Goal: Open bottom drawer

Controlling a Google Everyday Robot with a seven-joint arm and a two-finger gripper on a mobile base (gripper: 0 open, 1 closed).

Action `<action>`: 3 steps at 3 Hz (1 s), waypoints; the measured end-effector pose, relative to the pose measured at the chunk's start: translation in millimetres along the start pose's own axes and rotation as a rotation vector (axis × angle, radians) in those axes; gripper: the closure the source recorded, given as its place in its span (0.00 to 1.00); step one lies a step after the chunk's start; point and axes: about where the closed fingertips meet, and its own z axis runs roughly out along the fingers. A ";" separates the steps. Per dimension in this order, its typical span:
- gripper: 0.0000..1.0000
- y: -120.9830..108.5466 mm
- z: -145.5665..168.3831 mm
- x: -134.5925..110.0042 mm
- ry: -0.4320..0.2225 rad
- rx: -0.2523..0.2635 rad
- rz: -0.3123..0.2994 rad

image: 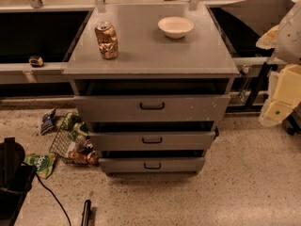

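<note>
A grey metal cabinet (150, 55) stands in the middle of the view with three drawers. The bottom drawer (152, 165) has the shortest, narrowest front and a small black loop handle (152, 165). It sits out a little, with a dark gap above its front. The mid-sized drawer (152, 140) and the tallest drawer (151, 108) above it also show dark gaps. My gripper (278, 108), white and cream coloured, hangs at the right edge of the view. It is well to the right of the cabinet, higher than the cabinet top, and touches nothing.
A dented orange can (107, 40) and a white bowl (176, 27) stand on the cabinet top. A wire basket (66, 147) with snack packets lies on the floor at the cabinet's left. A green bag (41, 164), black gear (10, 178) and a cable lie lower left.
</note>
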 end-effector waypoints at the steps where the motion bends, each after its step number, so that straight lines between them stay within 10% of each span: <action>1: 0.00 0.0 0.0 0.0 0.000 0.000 0.000; 3: 0.00 11.7 111.0 -11.7 -0.074 -0.059 -0.101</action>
